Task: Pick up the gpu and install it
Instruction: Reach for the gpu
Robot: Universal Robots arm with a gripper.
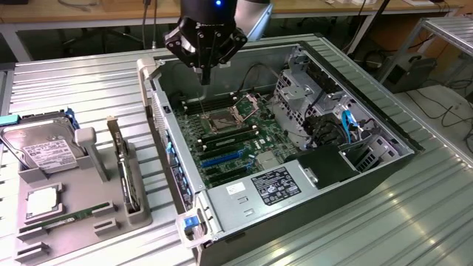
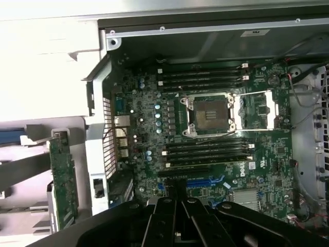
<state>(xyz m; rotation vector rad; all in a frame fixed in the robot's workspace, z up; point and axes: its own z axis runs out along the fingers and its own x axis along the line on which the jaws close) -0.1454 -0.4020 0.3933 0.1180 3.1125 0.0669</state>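
1. The tool point(image 1: 205, 77) is seen shut tight with nothing held. It hangs over the open computer case point(image 1: 333, 210), at the upper centre of the exterior view.
2. The gpu point(image 1: 128, 174) is found at the lower left of the exterior view, well apart from the tool. It is stood on its long edge in a slot of the grey holder point(image 1: 74, 233), with its pale bracket at the end nearer the top of the frame.
3. The gpu is judged light and stiff but fragile. Its fan face and its contact edge are best left untouched.
4. The exposed upper long edge is judged the place to take hold, with the flat faces pinched near the middle so the card is kept level.
5. In the holder, which is set on the table point(image 1: 74, 88), a silver hard drive point(image 1: 41, 152), a square processor point(image 1: 43, 200) and a thin green memory stick point(image 1: 65, 217) are also kept.
6. In the case, the motherboard point(image 1: 236, 138) is laid bare, with an open processor socket point(image 1: 221, 119), blue card slots point(image 1: 221, 159) and a power supply point(image 1: 273, 185).
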